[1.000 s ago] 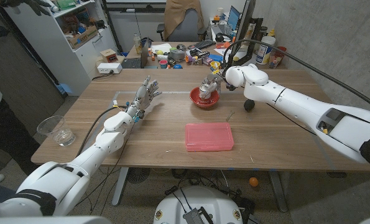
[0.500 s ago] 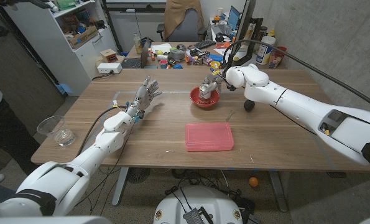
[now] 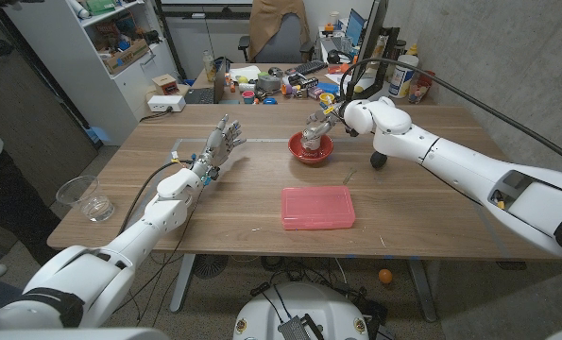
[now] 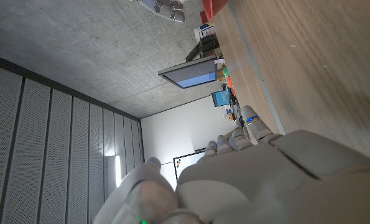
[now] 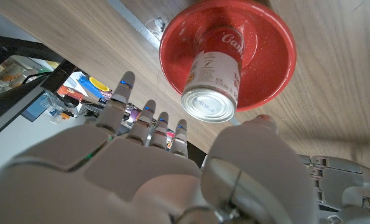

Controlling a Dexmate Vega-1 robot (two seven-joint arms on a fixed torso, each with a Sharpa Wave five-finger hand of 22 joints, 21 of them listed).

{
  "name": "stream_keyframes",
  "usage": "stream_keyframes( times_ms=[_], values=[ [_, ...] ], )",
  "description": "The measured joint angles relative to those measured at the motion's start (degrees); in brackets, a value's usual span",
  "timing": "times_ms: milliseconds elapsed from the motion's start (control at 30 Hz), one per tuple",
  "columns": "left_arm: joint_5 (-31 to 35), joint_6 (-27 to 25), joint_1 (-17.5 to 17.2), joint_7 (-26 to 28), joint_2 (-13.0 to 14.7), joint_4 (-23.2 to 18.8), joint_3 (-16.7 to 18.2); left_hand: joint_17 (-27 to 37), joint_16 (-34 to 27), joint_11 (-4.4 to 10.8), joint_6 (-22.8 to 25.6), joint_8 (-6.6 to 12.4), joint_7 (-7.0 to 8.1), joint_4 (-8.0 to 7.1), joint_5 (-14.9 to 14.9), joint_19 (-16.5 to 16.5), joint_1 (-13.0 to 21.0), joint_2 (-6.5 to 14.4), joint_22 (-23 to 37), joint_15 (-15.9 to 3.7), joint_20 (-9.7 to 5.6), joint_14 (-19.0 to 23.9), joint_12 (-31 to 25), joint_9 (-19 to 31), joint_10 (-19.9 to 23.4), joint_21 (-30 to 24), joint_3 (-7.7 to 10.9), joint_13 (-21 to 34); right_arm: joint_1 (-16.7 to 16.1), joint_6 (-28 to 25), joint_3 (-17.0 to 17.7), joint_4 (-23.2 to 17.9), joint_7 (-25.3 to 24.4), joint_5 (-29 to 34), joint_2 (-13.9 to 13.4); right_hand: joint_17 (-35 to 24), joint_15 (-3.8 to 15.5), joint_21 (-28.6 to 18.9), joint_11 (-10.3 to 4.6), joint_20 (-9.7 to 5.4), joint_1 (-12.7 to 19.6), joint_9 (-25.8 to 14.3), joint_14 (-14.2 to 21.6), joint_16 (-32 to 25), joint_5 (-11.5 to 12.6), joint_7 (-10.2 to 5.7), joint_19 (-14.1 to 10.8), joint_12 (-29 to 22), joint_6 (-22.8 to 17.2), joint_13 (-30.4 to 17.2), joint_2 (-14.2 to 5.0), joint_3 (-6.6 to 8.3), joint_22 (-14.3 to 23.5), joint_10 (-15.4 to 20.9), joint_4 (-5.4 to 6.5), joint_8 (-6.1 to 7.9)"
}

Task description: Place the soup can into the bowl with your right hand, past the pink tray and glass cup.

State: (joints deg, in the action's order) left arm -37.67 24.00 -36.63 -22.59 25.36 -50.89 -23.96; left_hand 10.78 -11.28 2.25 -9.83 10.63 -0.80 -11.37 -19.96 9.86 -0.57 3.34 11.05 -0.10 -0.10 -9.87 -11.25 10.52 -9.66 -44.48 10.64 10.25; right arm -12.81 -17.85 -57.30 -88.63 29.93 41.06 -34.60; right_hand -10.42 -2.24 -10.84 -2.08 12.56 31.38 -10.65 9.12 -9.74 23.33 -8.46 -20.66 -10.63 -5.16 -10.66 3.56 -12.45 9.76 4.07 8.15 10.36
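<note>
The red-and-white soup can (image 3: 312, 142) stands upright in the red bowl (image 3: 311, 154) at the table's far middle. In the right wrist view the can (image 5: 216, 78) sits inside the bowl (image 5: 273, 56) with a gap between it and my fingers (image 5: 148, 118). My right hand (image 3: 321, 120) hovers just above and behind the can, fingers apart, holding nothing. My left hand (image 3: 222, 144) is raised over the table to the left of the bowl, fingers spread and empty. The left wrist view shows the palm of that left hand (image 4: 253, 180) and an edge of the bowl (image 4: 213, 7).
A pink tray (image 3: 317, 207) lies nearer the front, in line with the bowl. A glass cup (image 3: 85, 197) stands at the table's left edge. A cluttered desk, shelves and a chair stand behind the table. A person is at the left picture edge.
My right hand has lifted slightly off the can, which stays standing in the bowl. The left arm has not moved.
</note>
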Motion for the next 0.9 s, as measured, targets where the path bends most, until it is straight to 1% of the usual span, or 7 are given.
stream_keyframes(
  times_ms=[67,167,400,433,500,567,900],
  values=[
    [-0.01,-0.13,-0.22,0.18,0.17,-0.46,0.0,0.0,0.0,0.0,0.0,0.0,0.0,0.0,0.0,0.0,0.0,0.0,0.0,0.0,0.0,0.0,0.0,0.0,0.0,0.0,0.0,0.0,-0.54,0.0,0.55,-0.73,-0.47,0.17,-0.36,0.04,-0.89,0.54,0.2,-0.07,-0.36,0.0,-2.3,0.0,0.2,0.08,1.54,0.12,1.34,0.0,-0.36,-0.59,0.0,-1.62,0.16,0.0],
    [-0.01,-0.31,-0.48,0.41,0.27,-1.0,0.0,0.0,0.0,0.0,0.0,0.0,0.0,0.0,0.0,0.0,0.0,0.0,0.0,0.0,0.0,0.0,0.0,0.0,0.0,0.0,0.0,0.0,-1.27,0.2,1.27,-1.58,-1.42,0.19,-0.78,0.04,-1.63,0.67,0.41,-0.07,-1.03,-0.13,-3.61,0.0,0.2,0.1,2.71,0.22,2.35,0.0,-1.03,-0.89,0.0,-2.82,0.47,0.0],
    [-0.01,-0.61,-1.15,0.94,0.67,-2.27,0.0,0.0,0.0,0.0,0.0,0.0,0.0,0.0,0.0,0.0,0.0,0.0,0.0,0.0,0.0,0.0,0.0,0.0,0.0,0.0,0.0,0.0,-3.23,1.21,3.08,-3.93,-4.86,0.73,-1.87,-0.13,-1.74,0.66,0.46,0.12,-1.9,-0.16,-4.34,0.0,0.2,-0.12,3.76,0.22,3.15,0.0,-1.84,-1.4,0.0,-2.87,0.97,0.0],
    [-0.02,-0.66,-1.25,1.02,0.73,-2.45,0.0,0.0,0.0,0.0,0.0,0.0,0.0,0.0,0.0,0.0,0.0,0.0,0.0,0.0,0.0,0.0,0.0,0.0,0.0,0.0,0.0,0.0,-3.26,1.21,3.11,-3.97,-4.86,0.73,-1.89,-0.13,-1.74,0.66,0.43,0.09,-2.71,-0.16,-4.34,-0.19,0.2,-0.1,4.21,-0.08,3.17,-0.01,-2.12,-1.57,0.04,-2.83,1.14,0.0],
    [-0.02,-0.76,-1.51,1.26,0.94,-2.95,0.01,0.0,0.0,0.0,0.0,0.0,0.0,0.0,0.0,0.0,0.0,0.0,0.0,0.0,0.0,0.0,0.0,0.0,0.0,0.0,0.0,0.0,-3.93,1.37,3.77,-4.77,-5.86,0.95,-2.21,-0.13,-1.72,0.66,0.15,-0.06,-3.1,-0.16,-4.28,-0.46,0.2,-0.03,4.77,-0.84,3.25,0.0,-2.14,-2.01,0.26,-1.64,0.94,0.0],
    [-0.02,-0.82,-1.73,1.4,1.02,-3.33,0.02,0.0,0.0,0.0,0.0,0.0,0.0,0.0,0.0,0.0,0.0,0.0,0.0,0.0,0.0,0.0,0.0,0.0,0.0,0.18,0.0,0.0,-4.41,1.69,4.4,-5.49,-6.78,1.08,-2.42,-0.13,-1.53,0.66,0.16,-0.06,-3.7,-0.16,-3.75,-0.46,0.2,-0.03,4.77,-1.12,3.24,-0.01,-2.14,-2.32,0.26,-0.66,1.1,0.0],
    [-0.07,-1.15,-3.11,2.12,1.8,-5.61,0.2,0.0,0.0,0.0,0.0,0.0,0.0,0.0,0.0,0.0,0.0,0.0,0.0,0.0,0.64,0.0,0.0,0.0,0.0,0.23,0.01,0.0,-5.75,2.14,6.78,-7.9,-8.81,0.87,-2.93,0.03,-1.44,0.66,0.35,-0.07,-3.91,-0.15,-3.57,-0.46,0.19,-0.24,4.76,-1.12,3.02,-0.01,-2.36,-2.48,0.26,-0.48,0.93,0.27]
  ],
)
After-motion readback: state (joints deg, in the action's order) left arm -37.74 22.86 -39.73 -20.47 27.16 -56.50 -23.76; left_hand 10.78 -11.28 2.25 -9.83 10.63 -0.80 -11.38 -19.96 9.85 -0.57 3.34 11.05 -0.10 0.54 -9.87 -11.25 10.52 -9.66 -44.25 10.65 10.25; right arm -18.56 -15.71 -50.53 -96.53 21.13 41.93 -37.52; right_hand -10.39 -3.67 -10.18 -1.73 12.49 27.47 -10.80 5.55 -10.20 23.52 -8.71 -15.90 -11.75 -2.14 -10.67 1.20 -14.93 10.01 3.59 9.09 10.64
